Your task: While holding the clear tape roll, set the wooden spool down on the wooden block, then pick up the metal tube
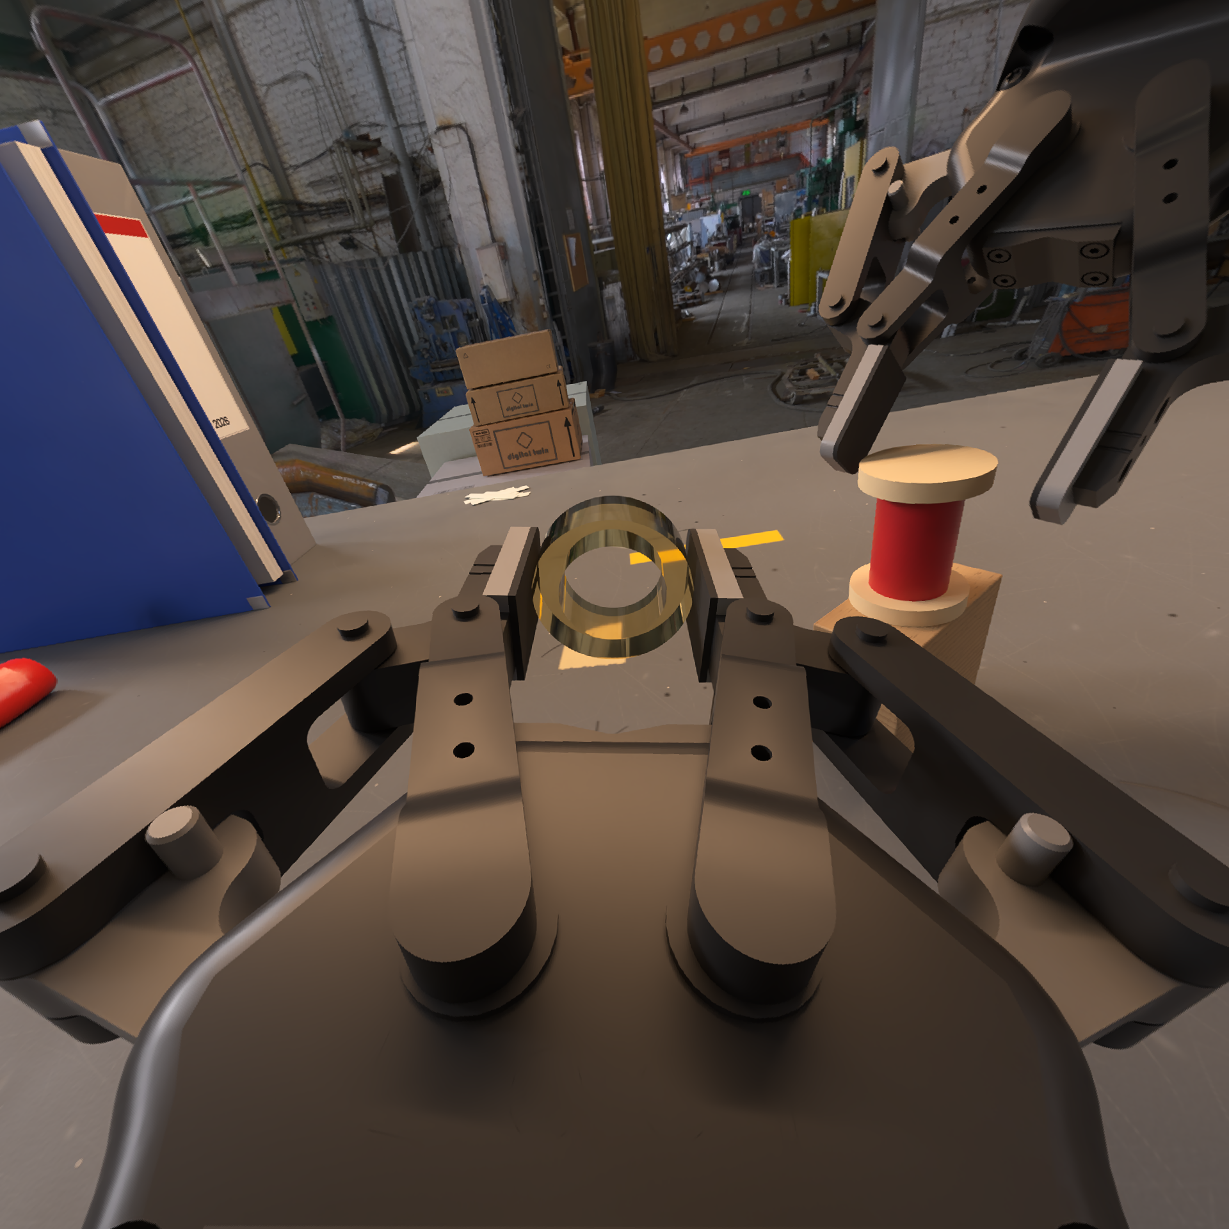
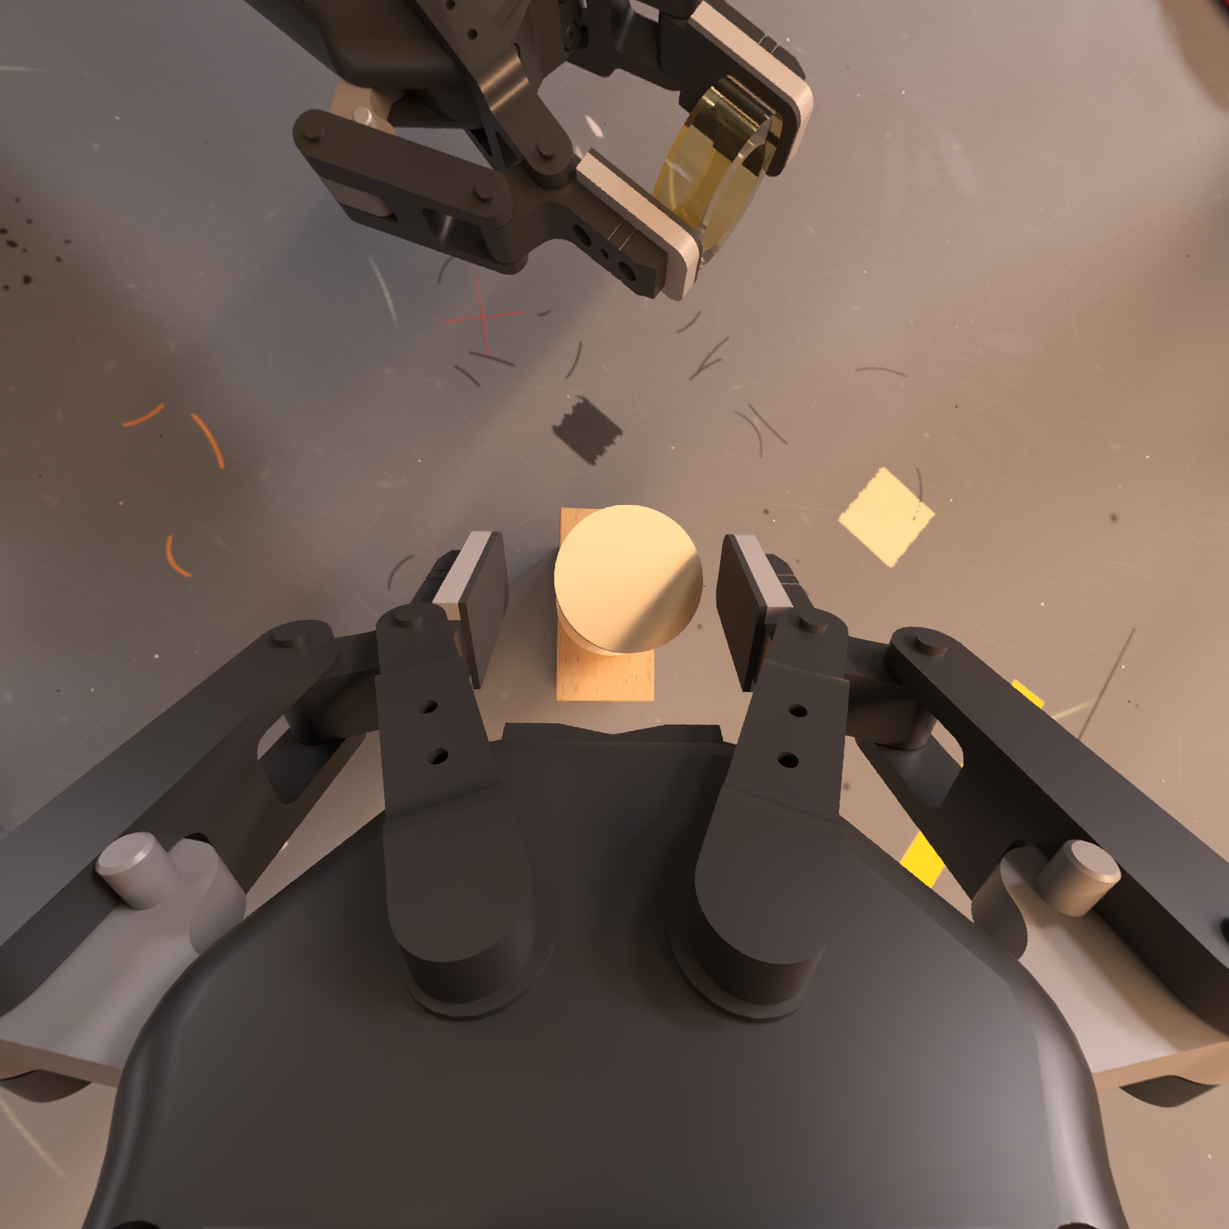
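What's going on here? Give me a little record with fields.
Left gripper: shut on the tape roll, held off the table
Right gripper: open, above the spool, not touching it
Spool: upright on the block
Metal tube: not in view
Beside: blue binder, red object

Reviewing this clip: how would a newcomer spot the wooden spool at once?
Start at the grey table and find the upright wooden block beside the clear tape roll. The wooden spool stands on top of it, below the right gripper with its jaws apart. Its red middle between pale round flanges sets it apart.
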`<action>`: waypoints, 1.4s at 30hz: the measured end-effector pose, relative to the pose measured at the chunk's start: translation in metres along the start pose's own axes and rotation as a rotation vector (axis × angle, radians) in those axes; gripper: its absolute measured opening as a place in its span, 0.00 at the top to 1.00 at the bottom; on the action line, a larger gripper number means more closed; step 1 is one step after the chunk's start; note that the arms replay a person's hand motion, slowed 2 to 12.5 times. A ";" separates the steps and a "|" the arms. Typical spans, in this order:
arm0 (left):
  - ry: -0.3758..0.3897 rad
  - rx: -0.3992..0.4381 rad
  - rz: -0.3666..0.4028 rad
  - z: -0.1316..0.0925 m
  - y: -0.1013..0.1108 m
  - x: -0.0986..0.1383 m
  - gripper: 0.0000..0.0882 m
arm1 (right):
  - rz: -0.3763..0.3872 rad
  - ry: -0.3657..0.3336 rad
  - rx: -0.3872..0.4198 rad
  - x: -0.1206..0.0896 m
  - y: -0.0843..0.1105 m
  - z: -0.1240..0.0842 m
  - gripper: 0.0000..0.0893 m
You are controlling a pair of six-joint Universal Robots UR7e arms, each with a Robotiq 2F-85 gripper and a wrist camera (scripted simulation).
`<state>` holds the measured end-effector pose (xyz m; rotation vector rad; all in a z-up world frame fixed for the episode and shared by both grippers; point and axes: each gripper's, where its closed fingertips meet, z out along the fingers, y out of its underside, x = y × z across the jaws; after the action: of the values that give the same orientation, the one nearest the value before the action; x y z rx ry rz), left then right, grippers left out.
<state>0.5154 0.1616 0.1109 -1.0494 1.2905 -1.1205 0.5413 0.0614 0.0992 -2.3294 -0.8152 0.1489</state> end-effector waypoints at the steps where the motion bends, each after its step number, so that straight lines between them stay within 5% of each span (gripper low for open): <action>1: 0.000 0.000 0.000 0.000 0.000 0.000 0.56 | 0.001 -0.003 0.003 -0.001 0.000 0.000 0.35; 12: -0.003 0.009 -0.005 -0.001 -0.001 -0.002 0.56 | 0.046 0.007 0.046 -0.009 0.006 -0.013 0.21; 22: -0.007 0.047 -0.013 -0.007 -0.008 -0.005 0.56 | 0.196 0.094 0.247 -0.035 0.027 -0.051 0.19; 30: 0.009 0.136 -0.009 -0.014 -0.023 -0.002 0.56 | 0.349 0.086 0.387 -0.087 0.066 -0.063 0.22; 37: 0.017 0.172 0.010 -0.017 -0.027 0.006 0.56 | 0.363 0.044 0.350 -0.145 0.105 -0.057 0.24; 42: 0.024 0.174 0.031 -0.017 -0.024 0.016 0.56 | 0.371 0.021 0.364 -0.179 0.115 -0.060 0.24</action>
<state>0.4970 0.1429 0.1313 -0.8863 1.2003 -1.2017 0.4760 -0.1453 0.0568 -2.1036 -0.3043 0.3970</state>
